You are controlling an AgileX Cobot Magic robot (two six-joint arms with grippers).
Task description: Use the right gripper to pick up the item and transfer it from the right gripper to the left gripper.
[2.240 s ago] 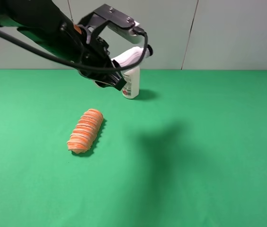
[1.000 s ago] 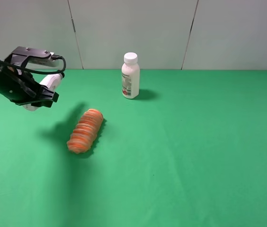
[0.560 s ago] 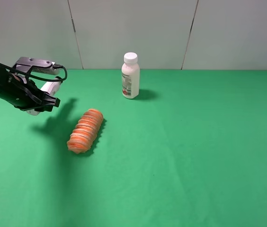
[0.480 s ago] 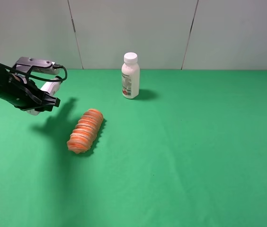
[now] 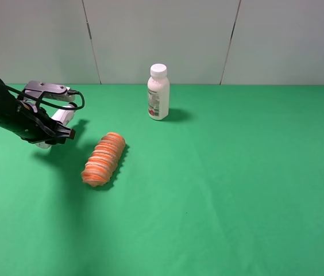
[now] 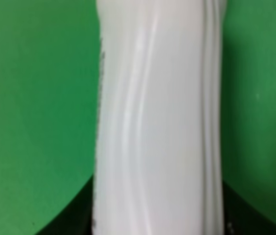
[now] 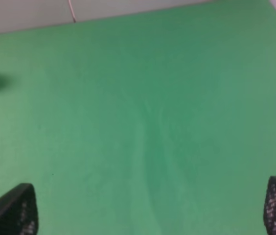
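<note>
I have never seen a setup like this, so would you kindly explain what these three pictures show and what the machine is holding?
This is a robot with two arms, each ending in jaws for gripping. The wide picture comes from a camera mounted high above a green table. The other two come from small cameras on the arms' wrists. On the table stand a white bottle at the back and an orange ridged roll lying nearer the front. At the left, the left gripper holds a white item low over the table; the left wrist picture shows it close up. The right wrist picture shows only the table and the right gripper's two dark tips wide apart, holding nothing.
</note>
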